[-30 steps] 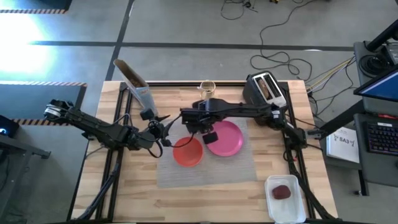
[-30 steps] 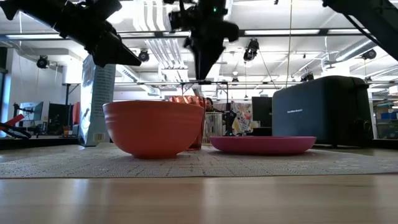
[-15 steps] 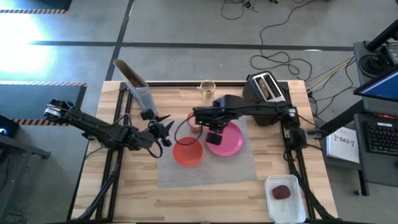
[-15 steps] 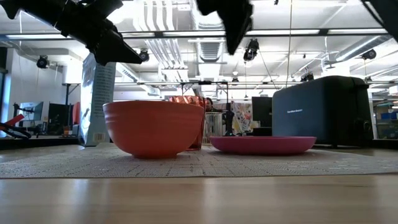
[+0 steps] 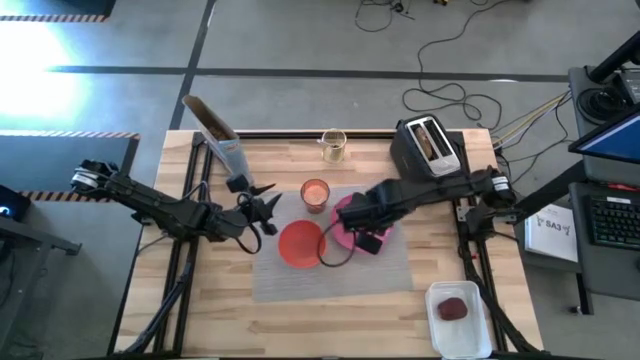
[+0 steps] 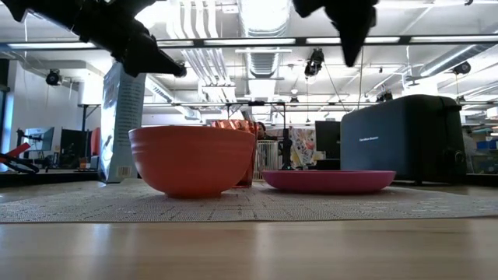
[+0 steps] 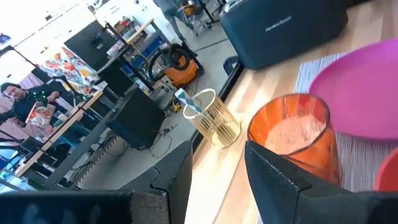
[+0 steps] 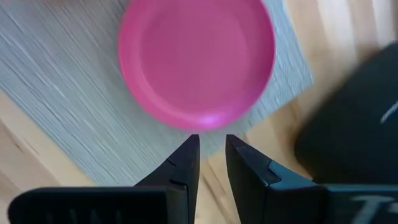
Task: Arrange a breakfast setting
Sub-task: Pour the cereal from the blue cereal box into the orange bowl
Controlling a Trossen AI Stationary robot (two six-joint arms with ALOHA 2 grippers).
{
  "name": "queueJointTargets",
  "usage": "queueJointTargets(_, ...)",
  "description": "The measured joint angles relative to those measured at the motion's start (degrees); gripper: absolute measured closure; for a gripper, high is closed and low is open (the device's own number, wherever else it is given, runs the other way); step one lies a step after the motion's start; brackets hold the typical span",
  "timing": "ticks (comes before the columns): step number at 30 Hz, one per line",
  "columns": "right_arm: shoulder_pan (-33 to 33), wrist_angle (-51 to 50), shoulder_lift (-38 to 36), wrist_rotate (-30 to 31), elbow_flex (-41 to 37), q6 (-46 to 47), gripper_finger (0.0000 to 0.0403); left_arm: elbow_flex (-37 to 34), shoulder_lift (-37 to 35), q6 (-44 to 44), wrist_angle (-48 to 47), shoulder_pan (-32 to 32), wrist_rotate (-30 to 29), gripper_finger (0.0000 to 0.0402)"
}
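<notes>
On the grey placemat (image 5: pixel 335 265), the red-orange bowl (image 5: pixel 300 244) sits at nine o'clock of the pink plate (image 8: pixel 196 63), the orange cup (image 5: pixel 314 193) at eleven. The right gripper (image 8: pixel 211 158) hangs above the plate, fingers slightly parted, empty. The left gripper (image 5: pixel 268 212) hovers at eleven o'clock of the bowl, fingers apart around nothing.

Pink plate (image 8: pixel 196 59) on seemingly grey placemat (image 8: pixel 74 106)
</notes>
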Motion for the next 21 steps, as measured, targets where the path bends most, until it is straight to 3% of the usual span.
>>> queueJointTargets(6,2.63,-0.16,-0.53,0.04,-3.17,2.80,0.0335,0.00,0.00,1.94,2.80,0.00,-0.02,0.0270)
queueJointTargets(11,3.02,-0.50,-0.58,5.98,-3.29,4.75,0.0335,0.00,0.00,2.01,3.72,0.02,-0.02,0.0270)
queueJointTargets(21,-2.84,-0.55,-4.48,9.79,-3.82,1.95,0.0335,0.00,0.02,2.01,4.00,0.02,-0.02,0.0270)
